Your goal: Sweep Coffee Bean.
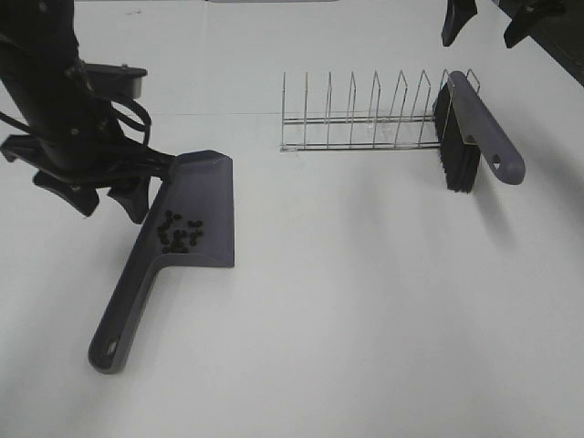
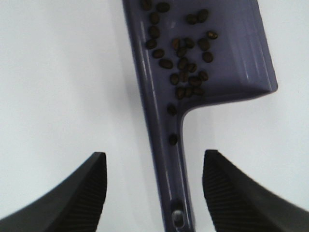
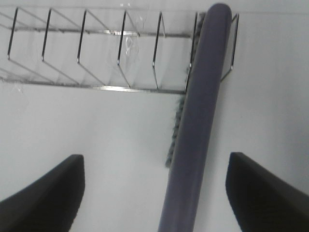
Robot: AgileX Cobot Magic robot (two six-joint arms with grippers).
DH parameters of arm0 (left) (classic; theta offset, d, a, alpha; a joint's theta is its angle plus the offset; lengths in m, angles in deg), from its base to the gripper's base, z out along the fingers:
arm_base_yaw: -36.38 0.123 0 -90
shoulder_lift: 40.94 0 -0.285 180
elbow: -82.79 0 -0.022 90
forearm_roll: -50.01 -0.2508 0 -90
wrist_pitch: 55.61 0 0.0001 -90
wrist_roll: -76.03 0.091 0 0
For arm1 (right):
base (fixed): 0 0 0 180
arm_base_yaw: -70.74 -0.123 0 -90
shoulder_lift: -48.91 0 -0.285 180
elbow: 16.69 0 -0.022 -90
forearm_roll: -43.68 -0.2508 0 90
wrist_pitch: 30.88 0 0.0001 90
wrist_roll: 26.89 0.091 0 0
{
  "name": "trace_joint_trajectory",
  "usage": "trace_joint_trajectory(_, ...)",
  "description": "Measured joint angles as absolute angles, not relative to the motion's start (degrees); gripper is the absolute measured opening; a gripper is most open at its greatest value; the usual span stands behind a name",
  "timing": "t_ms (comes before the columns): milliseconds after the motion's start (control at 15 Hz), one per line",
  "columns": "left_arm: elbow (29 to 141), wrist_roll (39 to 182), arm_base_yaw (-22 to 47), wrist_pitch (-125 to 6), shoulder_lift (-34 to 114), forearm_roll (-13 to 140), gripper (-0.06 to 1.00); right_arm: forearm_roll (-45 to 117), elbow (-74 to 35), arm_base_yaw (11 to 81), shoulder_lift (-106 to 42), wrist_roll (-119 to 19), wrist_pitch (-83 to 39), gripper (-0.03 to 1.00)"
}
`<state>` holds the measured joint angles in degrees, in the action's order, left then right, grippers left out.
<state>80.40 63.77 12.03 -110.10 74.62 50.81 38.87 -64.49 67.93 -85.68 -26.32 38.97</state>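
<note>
- Hanging spread wide, left gripper point(image 2: 154, 193), both dark ribbed fingers point(image 2: 82, 193) clear of the grey-purple dustpan point(image 2: 227, 58), its handle running between them untouched.
- Sitting just above that handle in the wrist view; seen beside the pan's left edge point(image 1: 196, 219) from the high camera, left gripper point(image 1: 100, 196).
- Lying inside the dustpan, coffee beans point(image 2: 186, 63), clustered near the rear wall, two strays in the handle channel; same dark cluster point(image 1: 180, 234) from above.
- Resting flat on the white table point(image 1: 365, 301), handle toward the near-left.
- Held apart too, right gripper point(image 3: 154, 193), gripping nothing, poised over the brush point(image 3: 198, 121) handle.
- Leaning in the last slot of the wire rack point(image 3: 96, 53), brush point(image 1: 470, 132), black bristles facing the table.
- Showing only as dark tips at the top edge of the high view, right gripper point(image 1: 497, 20).
</note>
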Motion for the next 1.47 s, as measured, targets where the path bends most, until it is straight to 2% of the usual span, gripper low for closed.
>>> trace_joint_trajectory(400, 78.1, 61.5, 12.0, -124.6, 56.9, 46.4, 0.54, 38.9, -35.6, 67.9, -68.5, -29.2, 38.9, 0.67)
trace_joint_trajectory(733, 61.8, 61.0, 12.0, -125.5, 37.9, 46.2, 0.54, 38.9, -11.6, 67.9, -51.8, -29.2, 38.8, 0.67)
trace_joint_trajectory(1000, 48.3, 61.9, 12.0, -125.4, 17.0, 46.2, 0.54, 38.8, 7.2, 67.9, -34.2, -29.2, 38.4, 0.67)
trace_joint_trajectory(1267, 43.8, 66.7, 12.0, -122.5, -2.6, 46.2, 0.54, 38.8, 18.8, 67.9, -16.3, -29.2, 37.0, 0.67)
trace_joint_trajectory(1467, 43.2, 68.4, 12.0, -121.4, -11.4, 46.1, 0.54, 38.8, 22.3, 67.9, -3.1, -30.6, 36.9, 0.67)
